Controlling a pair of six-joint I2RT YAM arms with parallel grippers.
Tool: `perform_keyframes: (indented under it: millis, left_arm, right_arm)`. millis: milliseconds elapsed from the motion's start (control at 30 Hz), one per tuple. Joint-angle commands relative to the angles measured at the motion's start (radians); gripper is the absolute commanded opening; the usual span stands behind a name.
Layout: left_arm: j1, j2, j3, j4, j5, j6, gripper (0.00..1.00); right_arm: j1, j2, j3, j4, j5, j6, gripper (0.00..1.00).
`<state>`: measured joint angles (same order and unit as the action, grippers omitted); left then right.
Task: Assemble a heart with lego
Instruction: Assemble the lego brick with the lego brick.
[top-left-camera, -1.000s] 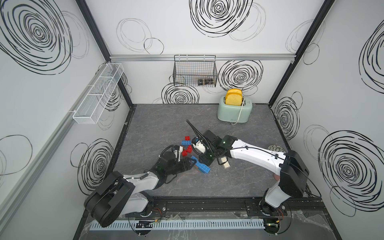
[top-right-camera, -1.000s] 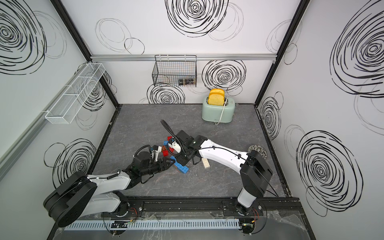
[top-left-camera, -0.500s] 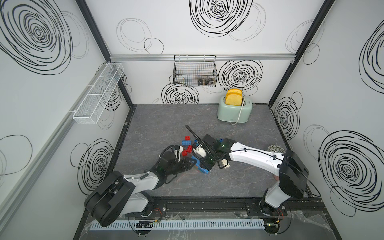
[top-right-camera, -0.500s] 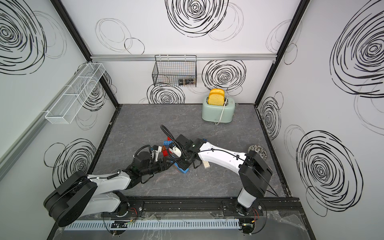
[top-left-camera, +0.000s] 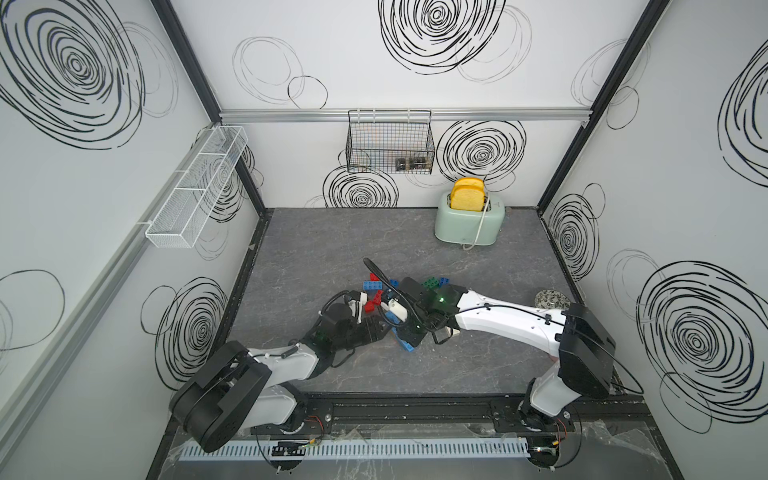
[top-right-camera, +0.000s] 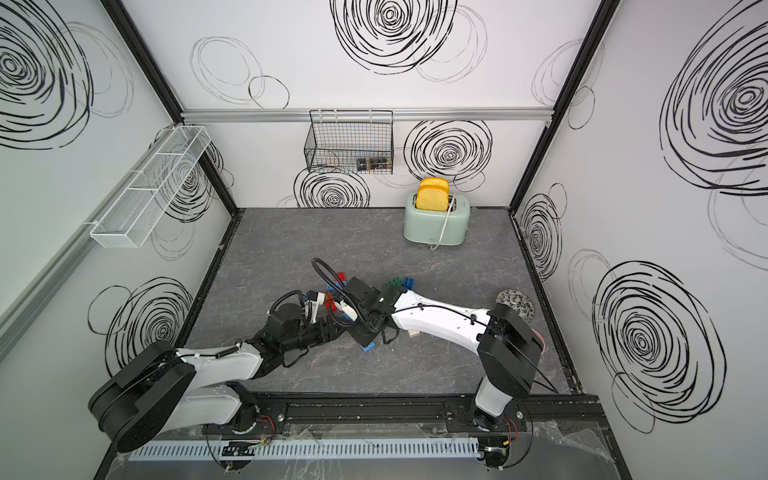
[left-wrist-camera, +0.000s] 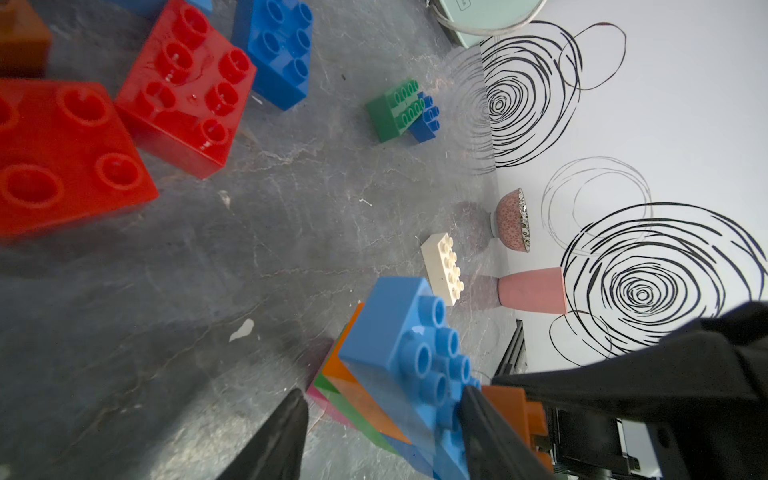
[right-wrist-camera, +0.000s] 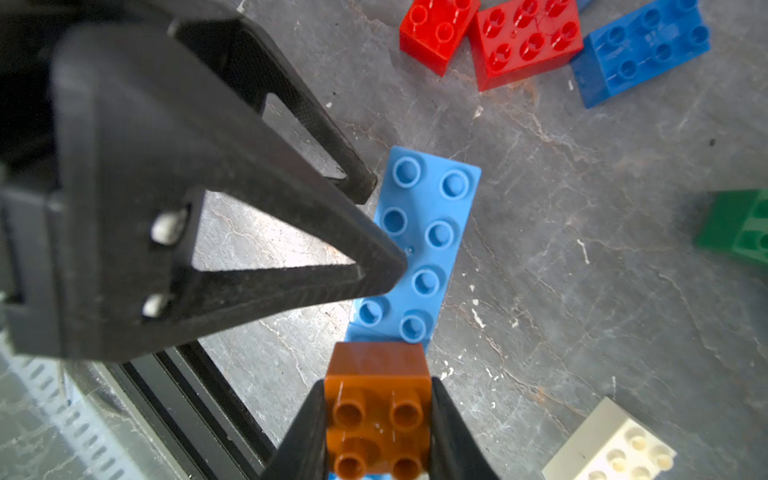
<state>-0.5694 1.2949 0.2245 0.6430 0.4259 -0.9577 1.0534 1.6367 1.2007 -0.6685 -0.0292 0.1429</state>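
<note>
A tilted stack of lego bricks, with a long light-blue brick (right-wrist-camera: 424, 232) on top of orange, green and pink layers (left-wrist-camera: 357, 399), sits front of centre on the table. My left gripper (left-wrist-camera: 384, 432) is shut on this stack, one finger on the studs and the other at its underside; in both top views it is low (top-left-camera: 384, 332) (top-right-camera: 332, 330). My right gripper (right-wrist-camera: 377, 384) is shut on a small orange 2x2 brick (right-wrist-camera: 376, 415), held at the near end of the light-blue brick (top-left-camera: 405, 345). The two grippers almost touch.
Loose bricks lie just behind: two red (right-wrist-camera: 436, 29) (right-wrist-camera: 528, 41), a dark blue (right-wrist-camera: 640, 50), a green one beside a blue (left-wrist-camera: 395, 110) one, a cream one (left-wrist-camera: 444, 268). A toaster (top-left-camera: 469, 220) stands at the back right. A patterned bowl (top-left-camera: 550, 299) and pink cup (left-wrist-camera: 532, 295) sit by the right wall.
My right gripper has carried the orange brick leftward and toward the front, up to the end of the stack. The left arm and the stack have stayed still.
</note>
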Motion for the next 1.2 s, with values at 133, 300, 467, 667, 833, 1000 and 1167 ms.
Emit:
perform_keyframes:
  millis: [133, 300, 467, 667, 833, 1000, 1167]
  left_arm:
    - [-0.006, 0.014, -0.01, -0.017, -0.015, 0.0, 0.61]
    - [-0.006, 0.016, -0.008, -0.019, -0.015, 0.001, 0.61]
    - [-0.007, 0.022, -0.009, -0.016, -0.016, -0.004, 0.59]
    - [-0.007, 0.023, -0.01, -0.017, -0.018, -0.005, 0.59]
    - [-0.009, 0.028, -0.009, -0.014, -0.019, -0.006, 0.58]
    - [-0.012, 0.033, -0.004, -0.024, -0.025, -0.003, 0.58]
    - [-0.017, 0.027, -0.004, -0.034, -0.033, -0.002, 0.58]
  right_arm:
    - [0.008, 0.049, -0.001, -0.074, 0.057, 0.041, 0.31]
    - [0.01, 0.05, 0.007, -0.068, 0.012, 0.077, 0.31]
    - [0.024, 0.041, -0.001, -0.038, 0.002, 0.098, 0.3]
    - [0.05, 0.057, -0.009, -0.055, 0.101, 0.103, 0.3]
    - [0.074, 0.083, -0.013, -0.083, 0.176, 0.101, 0.3]
    - [0.058, 0.049, -0.043, -0.029, 0.05, 0.101, 0.3]
    - [0.032, 0.018, -0.059, 0.008, -0.007, 0.108, 0.3]
